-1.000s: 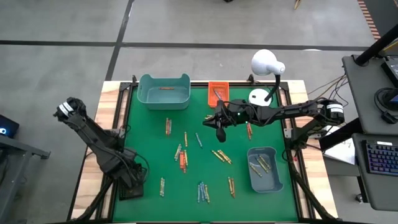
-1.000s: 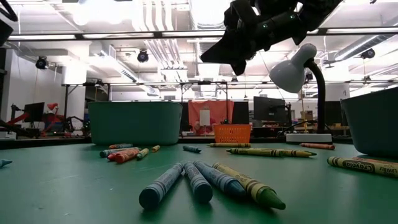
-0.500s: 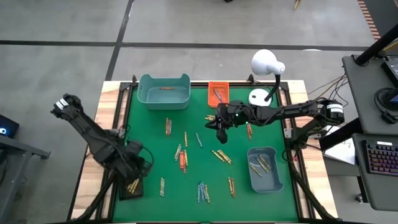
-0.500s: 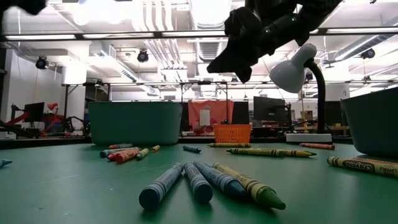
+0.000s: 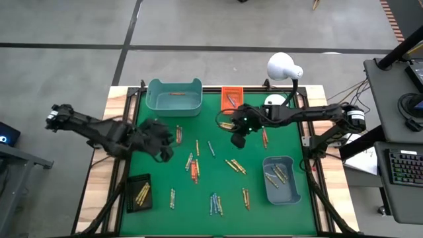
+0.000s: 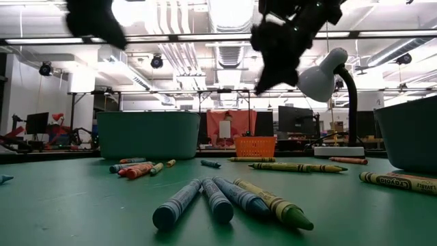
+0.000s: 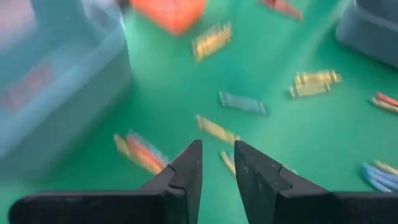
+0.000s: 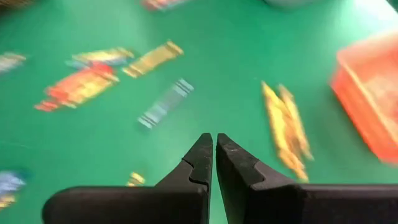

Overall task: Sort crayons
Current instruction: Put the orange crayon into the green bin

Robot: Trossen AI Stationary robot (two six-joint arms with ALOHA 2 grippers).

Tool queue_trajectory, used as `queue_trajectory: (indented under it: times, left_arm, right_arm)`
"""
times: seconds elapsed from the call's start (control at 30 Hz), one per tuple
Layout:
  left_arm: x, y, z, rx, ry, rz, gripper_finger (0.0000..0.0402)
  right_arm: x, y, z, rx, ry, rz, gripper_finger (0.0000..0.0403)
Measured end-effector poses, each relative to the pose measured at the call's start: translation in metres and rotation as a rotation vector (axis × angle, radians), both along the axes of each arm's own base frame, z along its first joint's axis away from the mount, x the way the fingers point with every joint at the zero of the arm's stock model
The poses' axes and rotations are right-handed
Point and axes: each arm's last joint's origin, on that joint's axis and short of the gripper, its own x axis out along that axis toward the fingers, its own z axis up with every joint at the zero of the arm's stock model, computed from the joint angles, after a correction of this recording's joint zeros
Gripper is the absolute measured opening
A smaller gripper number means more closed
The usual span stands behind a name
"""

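Note:
Crayons lie scattered on the green mat: orange-red ones, yellow ones and blue ones. My left gripper hangs above the mat's left part, near a small bunch of crayons. It is open by a narrow gap with nothing between its fingers. My right gripper hangs shut and empty above the mat's far middle, short of the orange tray. In the low view both grippers are high above the mat.
A teal bin stands at the far left and a blue-grey bin holding yellow crayons at the right. A black tray with yellow crayons sits at the near left corner. A white lamp stands at the far right edge.
My left gripper has risen from over the black tray and swung toward the table's far edge and middle, rolling as it went. The yellow crayons in that tray now show. My right gripper has tipped its fingers further downward while staying over the same place.

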Motion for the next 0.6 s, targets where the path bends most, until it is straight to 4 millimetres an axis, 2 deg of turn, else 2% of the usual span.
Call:
queue_trajectory:
  times: [0.13,0.3,0.43,0.6]
  left_arm:
    - [0.014,0.015,0.011,0.189,-0.057,-0.058,0.0075]
    - [0.023,0.034,0.012,0.292,-0.048,-0.1,0.0075]
    - [0.025,0.049,0.002,0.284,-0.02,-0.105,0.0075]
    - [0.028,0.065,-0.019,0.252,-0.016,-0.151,0.0075]
  right_arm:
    - [-0.019,-0.01,-0.003,-0.026,0.226,-0.152,0.0013]
    - [-0.045,-0.03,-0.015,0.02,0.433,-0.317,0.0013]
    - [-0.059,-0.044,-0.025,0.057,0.508,-0.401,0.0013]
    - [-0.062,-0.047,-0.027,0.129,0.503,-0.398,0.0013]
